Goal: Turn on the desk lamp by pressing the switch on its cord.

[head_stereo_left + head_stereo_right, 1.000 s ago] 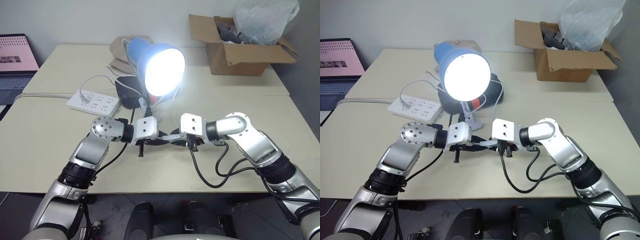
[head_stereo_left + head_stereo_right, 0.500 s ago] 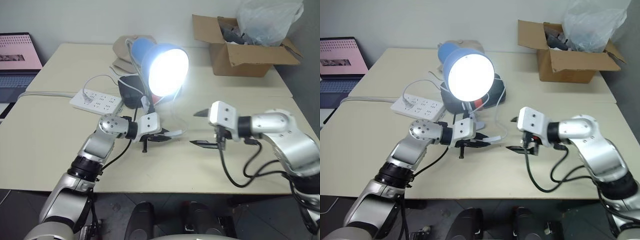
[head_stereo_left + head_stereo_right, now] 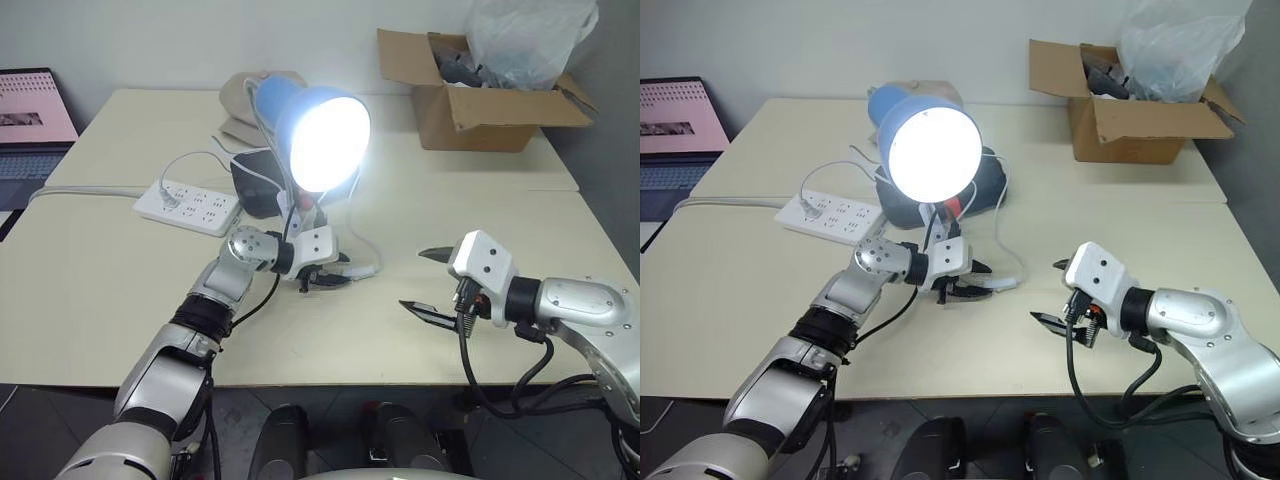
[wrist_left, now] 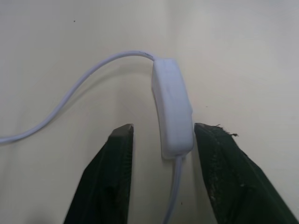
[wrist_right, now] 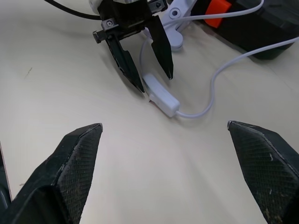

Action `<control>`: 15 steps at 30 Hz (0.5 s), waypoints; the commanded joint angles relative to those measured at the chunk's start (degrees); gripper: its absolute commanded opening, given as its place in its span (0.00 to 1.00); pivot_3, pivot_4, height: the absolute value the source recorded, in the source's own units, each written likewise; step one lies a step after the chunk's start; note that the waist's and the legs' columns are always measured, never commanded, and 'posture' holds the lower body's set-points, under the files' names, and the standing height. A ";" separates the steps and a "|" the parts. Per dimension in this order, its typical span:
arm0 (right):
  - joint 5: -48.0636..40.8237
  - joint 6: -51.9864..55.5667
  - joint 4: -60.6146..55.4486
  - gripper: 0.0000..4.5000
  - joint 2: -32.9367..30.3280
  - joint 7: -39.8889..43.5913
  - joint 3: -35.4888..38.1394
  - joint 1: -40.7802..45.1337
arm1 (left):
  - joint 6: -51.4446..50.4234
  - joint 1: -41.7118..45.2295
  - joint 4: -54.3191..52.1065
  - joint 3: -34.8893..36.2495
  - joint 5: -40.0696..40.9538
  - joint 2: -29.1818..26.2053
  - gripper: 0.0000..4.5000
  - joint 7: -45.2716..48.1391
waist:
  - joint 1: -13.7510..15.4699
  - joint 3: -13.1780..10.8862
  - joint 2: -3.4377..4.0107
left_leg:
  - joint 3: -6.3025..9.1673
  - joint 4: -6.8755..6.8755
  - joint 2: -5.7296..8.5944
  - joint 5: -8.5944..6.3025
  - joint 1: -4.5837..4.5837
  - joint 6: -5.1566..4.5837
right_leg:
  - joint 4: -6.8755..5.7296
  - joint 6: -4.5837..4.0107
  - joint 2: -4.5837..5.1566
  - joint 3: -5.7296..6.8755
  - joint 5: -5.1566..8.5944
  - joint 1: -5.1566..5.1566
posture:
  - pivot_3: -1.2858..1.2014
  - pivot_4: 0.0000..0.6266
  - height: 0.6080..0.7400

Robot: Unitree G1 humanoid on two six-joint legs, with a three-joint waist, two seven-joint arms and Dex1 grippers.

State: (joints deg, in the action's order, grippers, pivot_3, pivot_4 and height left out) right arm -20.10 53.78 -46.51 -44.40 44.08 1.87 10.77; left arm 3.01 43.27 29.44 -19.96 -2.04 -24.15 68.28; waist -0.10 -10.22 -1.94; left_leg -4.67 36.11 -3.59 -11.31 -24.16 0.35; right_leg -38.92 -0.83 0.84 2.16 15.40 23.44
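Note:
The desk lamp [image 3: 300, 112], with its blue shade on a white clip base, stands mid-table and its bulb [image 3: 328, 140] is lit. Its thin white cord [image 4: 79, 91] curls across the table to the small white switch [image 4: 172, 112]. The switch lies flat on the table between the fingers of my left gripper [image 3: 340, 275], which is open, its jaws standing either side of the switch with a small gap. My right gripper [image 3: 415, 278] is open wide and empty, apart to the right of the switch [image 5: 162, 98] and facing the left gripper [image 5: 155, 83].
A white power strip [image 3: 188, 203] lies left of the lamp, with a black pouch [image 3: 255, 180] behind the clip base. A cardboard box [image 3: 470, 110] with a plastic bag [image 3: 525, 35] sits at the back right. A laptop [image 3: 30, 115] stands far left.
My right gripper has let go, opened wide and drawn back to the right. My left gripper carried the switch to the right and down onto the table, then opened around it. The bulb stays lit.

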 commanded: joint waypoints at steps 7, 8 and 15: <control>-0.96 -3.99 0.40 1.00 -2.91 -0.30 3.52 -2.67 | -4.60 -3.05 -12.86 5.96 6.43 -5.23 0.95 2.95 | -0.37 0.00 0.00 | 0.04 0.00 -0.06 0.00 0.03 0.00 | -0.04 0.00 -0.04 0.00 0.00 0.02 | 0.52 0.24 1.00; -0.81 -4.84 1.05 1.00 -3.12 -0.10 3.39 -2.68 | -5.52 -4.34 -15.26 6.87 7.59 -6.63 0.95 3.47 | -0.39 0.00 0.00 | 0.04 -0.01 -0.06 0.00 0.06 0.00 | -0.05 0.00 -0.04 0.00 0.00 0.02 | 0.52 0.24 1.00; 2.31 -18.76 9.53 1.00 -3.07 2.44 2.16 -2.87 | -20.96 -18.71 -36.52 17.16 18.60 -17.05 0.95 2.55 | -0.89 0.00 -0.01 | 0.01 -0.02 -0.07 0.00 0.10 0.01 | -0.04 -0.01 -0.01 -0.03 0.01 -0.02 | 0.52 0.24 1.00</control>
State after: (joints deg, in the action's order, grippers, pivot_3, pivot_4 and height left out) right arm -18.83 41.11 -37.78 -47.40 45.28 3.11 7.72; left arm -12.21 25.90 0.36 -6.75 10.87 -40.01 71.30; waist -0.99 -10.22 -1.94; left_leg -4.66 36.09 -3.66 -11.30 -24.04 0.35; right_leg -38.95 -0.84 0.84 2.13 15.40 23.40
